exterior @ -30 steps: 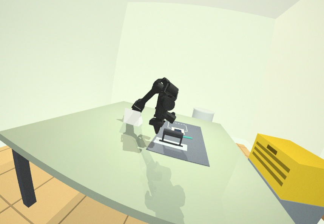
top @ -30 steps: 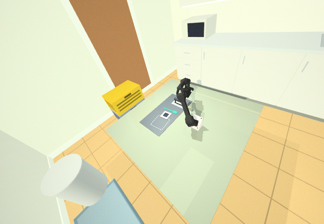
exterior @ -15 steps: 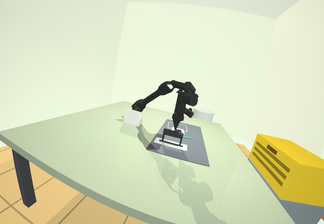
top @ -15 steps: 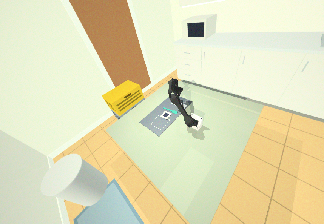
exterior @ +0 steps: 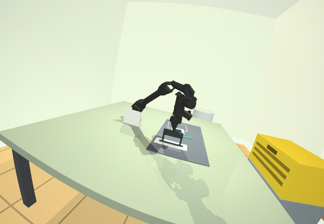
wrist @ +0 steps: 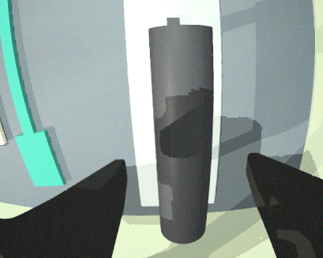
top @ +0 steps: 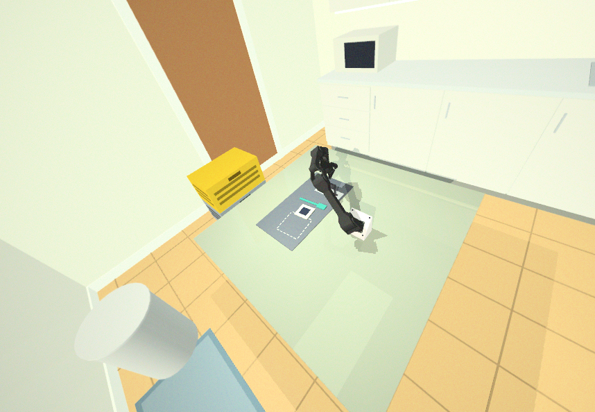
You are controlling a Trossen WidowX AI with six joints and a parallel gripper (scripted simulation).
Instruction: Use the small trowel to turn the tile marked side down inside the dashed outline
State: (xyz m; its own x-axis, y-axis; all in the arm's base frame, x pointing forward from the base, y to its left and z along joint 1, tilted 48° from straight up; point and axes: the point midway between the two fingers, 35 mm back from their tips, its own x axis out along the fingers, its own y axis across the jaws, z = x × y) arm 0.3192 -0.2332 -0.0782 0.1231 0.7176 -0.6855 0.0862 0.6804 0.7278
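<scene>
The trowel [exterior: 167, 132] [wrist: 182, 68] has a flat white blade and a dark round handle raised on two posts. It rests on the grey mat [top: 269, 223] [exterior: 197, 154] [wrist: 82, 60]. My gripper [exterior: 173, 130] [wrist: 187, 167] is open and empty, pointing down just above the handle. In the wrist view the fingers stand either side of the handle. The tile [top: 304, 211] lies flat with its dark-square marked side up, just outside the dashed outline [top: 296, 238] and at its edge. The arm hides part of the trowel in the top view and part of the tile in the exterior view.
A teal spatula-like tool [top: 320, 206] [exterior: 187, 137] [wrist: 39, 160] lies flat on the mat between tile and trowel. The arm's white base block [top: 367, 225] [exterior: 131, 117] stands beside the mat. A yellow box [top: 225, 177] [exterior: 295, 169] stands beyond the table edge.
</scene>
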